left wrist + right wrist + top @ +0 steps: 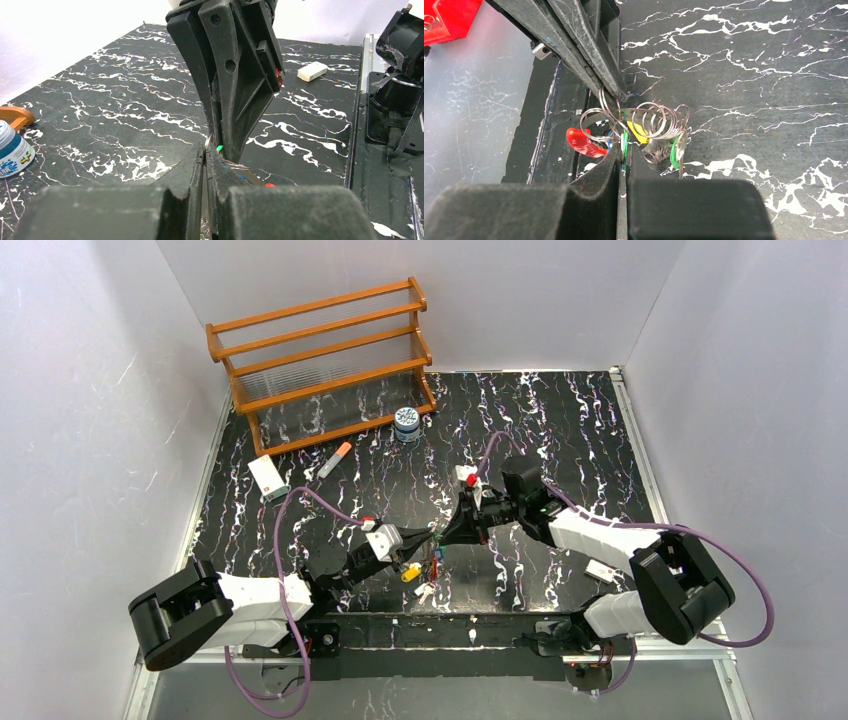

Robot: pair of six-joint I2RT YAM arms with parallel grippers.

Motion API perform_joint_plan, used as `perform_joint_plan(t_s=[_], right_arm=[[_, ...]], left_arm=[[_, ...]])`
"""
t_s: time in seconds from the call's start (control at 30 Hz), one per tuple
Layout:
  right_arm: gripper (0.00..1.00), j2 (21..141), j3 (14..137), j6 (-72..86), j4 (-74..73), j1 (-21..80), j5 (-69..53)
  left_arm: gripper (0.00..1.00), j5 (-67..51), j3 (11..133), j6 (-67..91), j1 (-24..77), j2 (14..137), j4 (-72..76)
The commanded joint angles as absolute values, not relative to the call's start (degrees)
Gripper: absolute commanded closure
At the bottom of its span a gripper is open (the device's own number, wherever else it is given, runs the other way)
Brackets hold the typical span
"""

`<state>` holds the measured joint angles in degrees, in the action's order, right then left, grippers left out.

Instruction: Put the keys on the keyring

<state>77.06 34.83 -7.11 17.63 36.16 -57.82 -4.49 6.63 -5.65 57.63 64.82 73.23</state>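
Observation:
My left gripper [205, 152] is shut on the thin silver keyring [206, 144], which it holds well above the table in front of the arm bases. In the right wrist view the keyring [607, 107] hangs from the left fingers [589, 55], tangled with several small silver rings [659, 120]. A red key [583, 142], a yellow key [639, 132] and a green key [673, 153] dangle from them. My right gripper [624, 150] meets the left one tip to tip and is shut on another green key [624, 139]. From above, both grippers [428, 540] [447, 533] touch over the hanging yellow key [410, 575].
A wooden rack [320, 350] stands at the back left, with a blue-white jar [407, 424] by its foot. An orange-tipped marker [335, 459] and a white box [268, 478] lie to the left. A white block [603, 571] lies to the right.

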Motion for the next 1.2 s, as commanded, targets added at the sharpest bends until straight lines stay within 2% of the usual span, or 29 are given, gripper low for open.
perform_joint_plan(t_s=[0.0,0.27,0.37,0.43,0.5,0.6,0.8,0.9,1.13,1.17], right_arm=[[0.99,78.9,38.4,-12.5,11.4,38.0,-54.8],[0.99,78.8,41.3,-15.3,7.2,40.5,-50.1],[0.74,76.8,40.8,-15.5,7.4,40.5,-48.7],[0.61,75.1,40.1,-15.4,8.1,40.5,-47.7],[0.54,73.2,39.1,-15.4,9.0,40.5,-46.5],[0.5,70.5,37.5,-14.9,11.1,40.5,-45.2],[0.51,68.9,36.3,-12.6,16.0,40.5,-47.5],[0.56,69.3,36.4,-11.5,18.2,40.5,-48.9],[0.71,71.4,37.0,-10.5,20.4,40.5,-50.9],[0.82,71.9,37.2,-10.5,20.5,40.5,-51.2]], left_arm=[[1.0,-4.1,7.1,-5.3,57.7,64.4,77.4],[1.0,-3.9,7.0,-5.2,57.7,64.3,77.4],[1.0,-3.9,6.9,-5.1,57.7,64.2,77.4],[1.0,-3.9,6.8,-5.1,57.7,64.2,77.4],[1.0,-3.9,6.8,-5.1,57.7,64.2,77.4],[1.0,-4.0,6.8,-5.1,57.7,64.4,77.5],[1.0,-4.5,6.9,-5.1,57.7,64.6,77.5],[1.0,-4.5,6.9,-5.0,57.7,64.5,77.5],[1.0,-4.5,6.9,-5.0,57.7,64.4,77.5],[1.0,-4.5,6.9,-5.0,57.7,64.3,77.5]])
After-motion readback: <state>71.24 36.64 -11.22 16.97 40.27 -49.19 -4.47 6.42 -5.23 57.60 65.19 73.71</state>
